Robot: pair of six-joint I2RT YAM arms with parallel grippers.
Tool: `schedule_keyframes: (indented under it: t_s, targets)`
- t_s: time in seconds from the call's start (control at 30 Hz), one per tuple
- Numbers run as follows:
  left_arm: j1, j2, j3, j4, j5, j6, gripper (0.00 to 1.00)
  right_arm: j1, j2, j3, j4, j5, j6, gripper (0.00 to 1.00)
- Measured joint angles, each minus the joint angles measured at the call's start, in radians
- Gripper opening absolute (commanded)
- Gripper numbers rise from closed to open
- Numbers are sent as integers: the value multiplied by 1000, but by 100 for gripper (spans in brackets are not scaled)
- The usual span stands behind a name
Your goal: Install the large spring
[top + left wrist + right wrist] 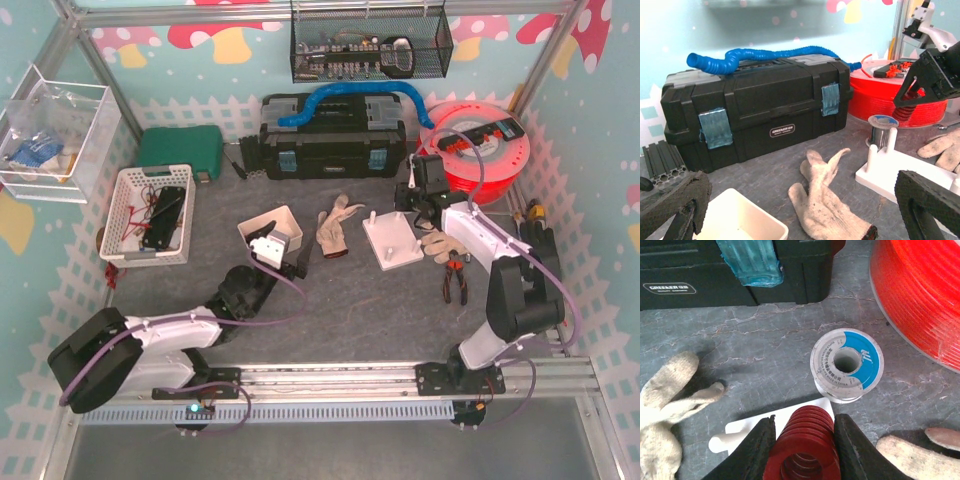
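Right pincer [804, 422]: mine, clenched on the large spring [802, 450], a finger on each side.
Large spring: in the air above the white peg plate [742, 432]; solder spool [846, 362] at one o'clock on the bench [765, 330].
Left pincer [802, 205]: released, standing wide.

Toolbox badge: the oval badge [781, 130] on the front of the black toolbox [765, 95] read "GREENER" in white; the finer line under it was too small to read.
Spool label: the white-and-blue label [829, 374] on the small spool [866, 382] read "MADE IN CHINA" along its rim, beside Chinese characters too small to make out.
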Motion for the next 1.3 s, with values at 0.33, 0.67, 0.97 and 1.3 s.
schedule_keyframes:
  t_s: [0.33, 0.67, 0.97, 1.3]
  targets:
    - [-6, -17, 0, -15, 2, 6, 99, -24, 71, 39, -25, -27, 0, 0]
    - [-10, -19, 0, -22, 2, 11, 99, -27, 104, 51, -29, -37, -1, 0]
    - [-13, -27, 0, -22, 2, 14, 99, -27, 139, 68, -29, -42, -2, 0]
    - [-19, -28, 0, -22, 2, 16, 99, -28, 199, 81, -31, -50, -2, 18]
